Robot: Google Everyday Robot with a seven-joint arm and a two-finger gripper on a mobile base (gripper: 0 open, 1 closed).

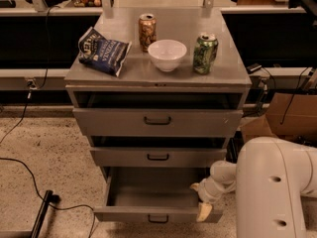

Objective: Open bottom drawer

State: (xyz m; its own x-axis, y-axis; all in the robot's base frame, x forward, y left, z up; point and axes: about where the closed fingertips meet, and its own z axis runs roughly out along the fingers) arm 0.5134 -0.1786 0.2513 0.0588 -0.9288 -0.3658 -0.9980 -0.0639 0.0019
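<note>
The grey metal cabinet [157, 78] has three drawers. The bottom drawer [129, 214], with the slimmest front and a small dark bar handle [158, 218], stands pulled well out, its inside bare. My gripper [199, 200] is at the drawer's right front corner. One cream finger [204, 212] hangs over the right end of the front panel and the other is inside the drawer, with a gap between them. The white arm [275, 187] fills the lower right.
The top drawer [157, 120] and middle drawer [157, 156] are each pulled out a little. On the cabinet top lie a chip bag [103, 51], a brown can [147, 31], a white bowl [167, 54] and a green can [205, 53]. Cardboard boxes [290, 115] stand at right. Cables [29, 177] cross the floor at left.
</note>
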